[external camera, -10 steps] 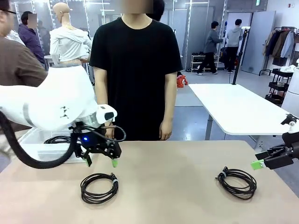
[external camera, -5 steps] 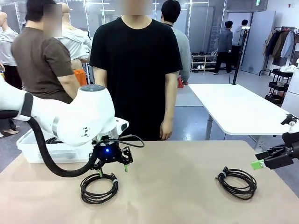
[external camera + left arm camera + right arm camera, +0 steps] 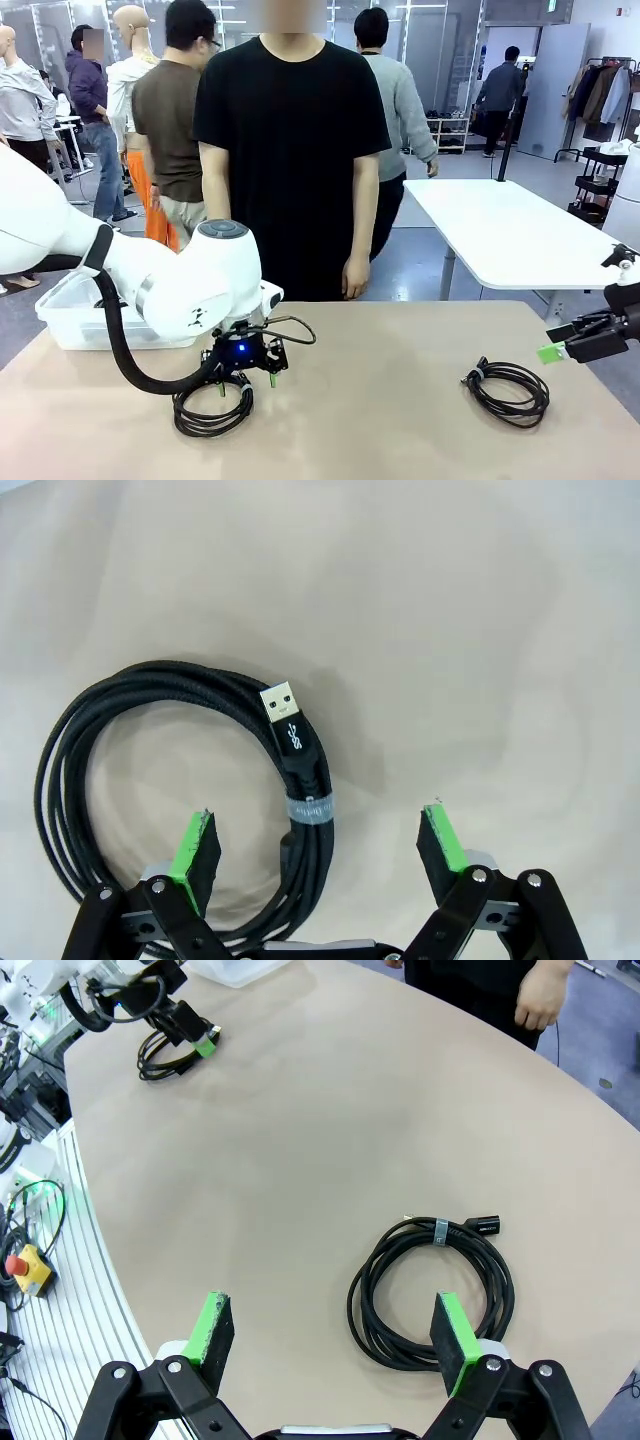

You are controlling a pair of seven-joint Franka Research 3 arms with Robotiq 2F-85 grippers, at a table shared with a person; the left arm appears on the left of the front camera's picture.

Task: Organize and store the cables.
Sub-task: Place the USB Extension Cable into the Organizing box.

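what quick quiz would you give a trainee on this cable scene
1. True or false: the left gripper is shut on the left coil.
2. How many cable coils lie on the bare tabletop? A one, B two, C four.
3. What kind of plug shows at the left coil's free end?

Key
1. False: its jaws stand open astride one side of the coil.
2. B: the left coil and the right coil, which lies before the open right gripper.
3. A silver USB plug.
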